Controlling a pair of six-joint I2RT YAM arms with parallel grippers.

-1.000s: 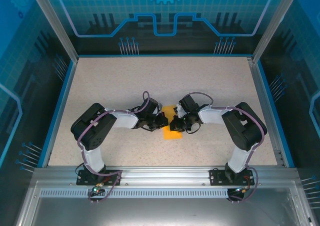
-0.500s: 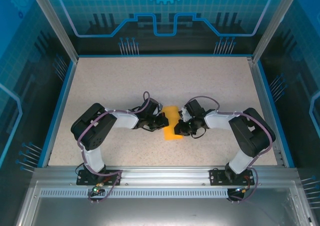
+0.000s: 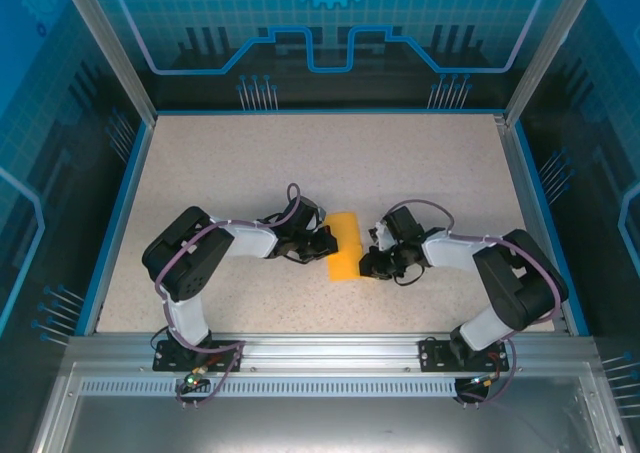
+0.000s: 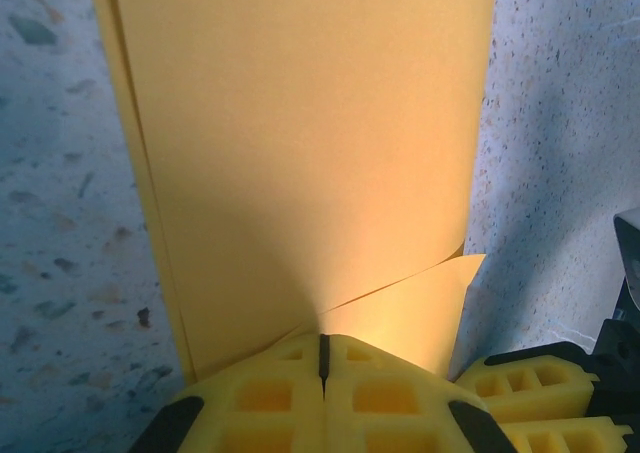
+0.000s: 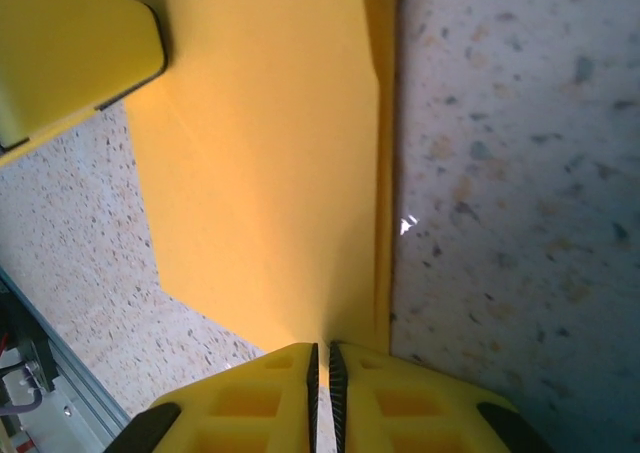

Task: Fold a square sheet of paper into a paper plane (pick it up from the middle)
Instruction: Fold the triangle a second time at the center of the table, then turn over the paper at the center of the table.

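The orange-yellow sheet of paper (image 3: pixel 343 245) lies folded into a narrow oblong at the table's middle, between my two grippers. My left gripper (image 3: pixel 324 242) holds its left edge. In the left wrist view that gripper (image 4: pixel 322 351) is shut, and the paper (image 4: pixel 300 143) fans out from the closed jaws with one loose layer lifting at the right. My right gripper (image 3: pixel 367 263) is at the near right edge, slightly open. Seen from the right wrist, that gripper's jaws are slightly parted at a thin edge of the paper (image 5: pixel 270 163). A yellow left finger (image 5: pixel 70 43) shows at top left.
The speckled beige tabletop (image 3: pixel 250 163) has free room on every side of the paper. Blue rims and transparent walls (image 3: pixel 120 173) enclose it. An aluminium rail (image 3: pixel 320 355) carrying both arm bases runs along the near edge.
My right arm has drawn its gripper to the right and nearer, uncovering more of the paper, which now shows as a longer strip. The left gripper has stayed in place.
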